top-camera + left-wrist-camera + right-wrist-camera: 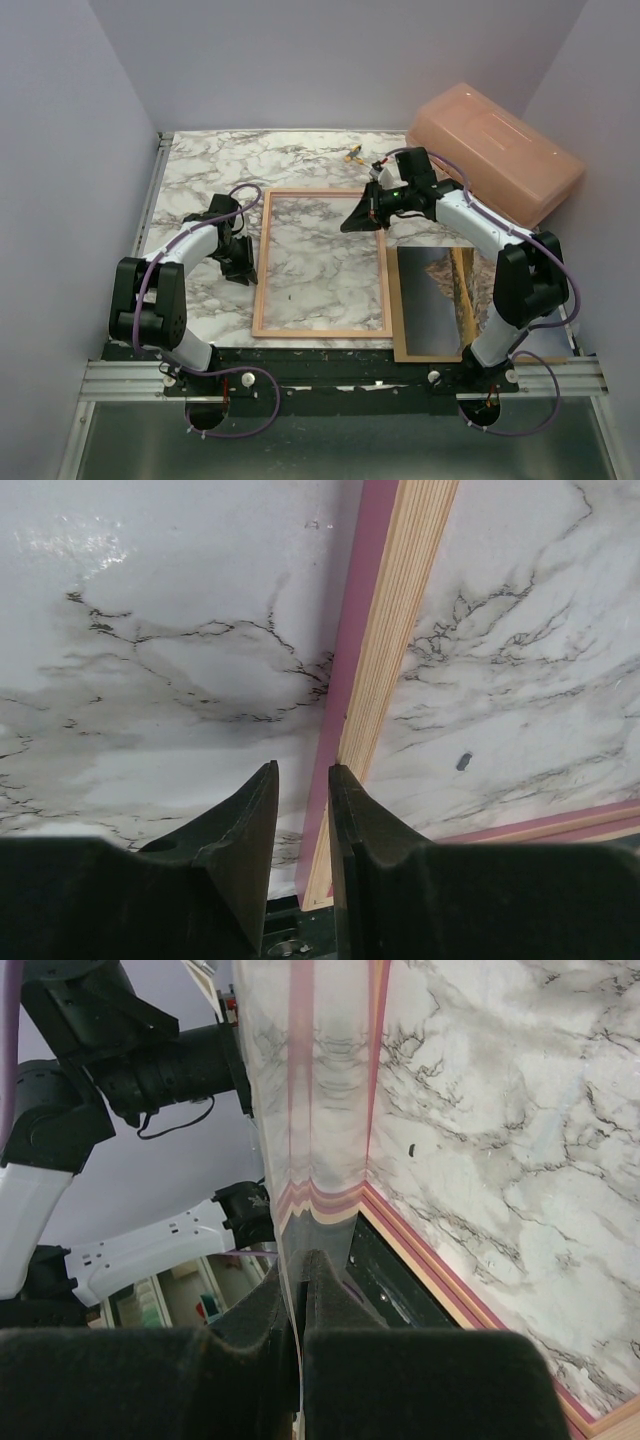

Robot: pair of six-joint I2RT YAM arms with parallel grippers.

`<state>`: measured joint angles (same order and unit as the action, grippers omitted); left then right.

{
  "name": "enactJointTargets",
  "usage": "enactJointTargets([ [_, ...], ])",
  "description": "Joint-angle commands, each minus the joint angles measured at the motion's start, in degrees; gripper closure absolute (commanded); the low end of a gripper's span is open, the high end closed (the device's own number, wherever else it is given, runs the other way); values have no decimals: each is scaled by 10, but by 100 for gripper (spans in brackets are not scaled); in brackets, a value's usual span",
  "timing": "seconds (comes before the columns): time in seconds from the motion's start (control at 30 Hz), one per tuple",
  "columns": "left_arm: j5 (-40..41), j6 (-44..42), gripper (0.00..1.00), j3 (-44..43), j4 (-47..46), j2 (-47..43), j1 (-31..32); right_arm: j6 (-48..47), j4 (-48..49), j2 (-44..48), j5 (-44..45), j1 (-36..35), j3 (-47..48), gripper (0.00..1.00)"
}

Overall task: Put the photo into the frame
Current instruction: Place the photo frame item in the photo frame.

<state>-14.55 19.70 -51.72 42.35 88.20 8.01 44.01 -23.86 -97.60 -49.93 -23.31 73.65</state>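
Observation:
The frame lies flat in the middle of the table, wood-coloured back up and pink on its sides. The photo lies face up to its right, on a brown backing board. My right gripper is over the frame's far right corner. It is shut on the edge of a clear sheet, which stands tilted up from the jaws and mirrors the frame's rails. My left gripper hovers by the frame's left rail, its fingers a little apart with nothing held between them.
A salmon plastic box leans at the back right corner. A small yellow object lies on the marble near the back. The left arm shows beyond the clear sheet in the right wrist view. Walls close in the table's left, back and right sides.

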Motion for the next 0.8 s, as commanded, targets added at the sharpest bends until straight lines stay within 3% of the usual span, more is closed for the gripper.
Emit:
enactJointTargets([
  [0.0,22,-8,73,-6,8,11,3,9,17,0,-24,-6,0,100],
  [0.77,33,-11,75,-8,13,17,17,68,74,46,-30,-9,-51,100],
])
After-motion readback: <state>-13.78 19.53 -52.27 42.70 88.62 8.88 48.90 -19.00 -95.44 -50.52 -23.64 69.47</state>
